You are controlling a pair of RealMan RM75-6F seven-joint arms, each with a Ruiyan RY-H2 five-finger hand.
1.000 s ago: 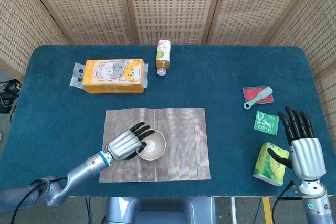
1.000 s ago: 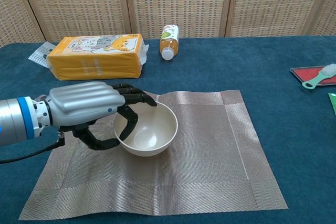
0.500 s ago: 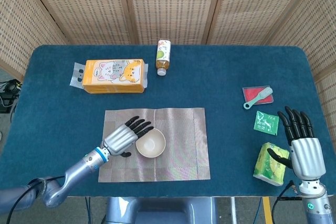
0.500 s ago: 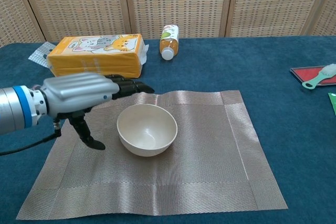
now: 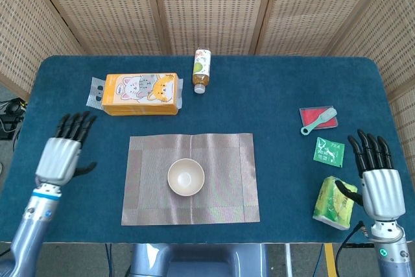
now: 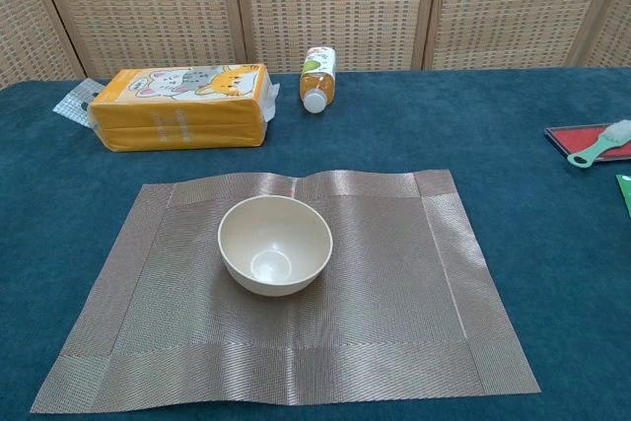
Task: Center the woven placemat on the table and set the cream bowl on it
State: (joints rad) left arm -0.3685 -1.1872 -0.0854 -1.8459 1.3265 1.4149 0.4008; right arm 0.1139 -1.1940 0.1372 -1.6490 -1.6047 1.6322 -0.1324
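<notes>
Now cream bowl (image 5: 186,177) upright on woven placemat (image 5: 224,186), left hand (image 5: 59,157) and right hand (image 5: 380,186) both empty, fingers spread.

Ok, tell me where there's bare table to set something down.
Bare cloth between the placemat and the red tray, and left of the placemat before the left hand. Crowded by the right hand: green sachet, green pack.

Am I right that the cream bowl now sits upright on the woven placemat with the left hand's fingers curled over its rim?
Not quite. The cream bowl does sit upright on the woven placemat, but the left hand is not on its rim; it is off the mat over the table's left side, fingers apart and holding nothing. The head view shows this.
</notes>
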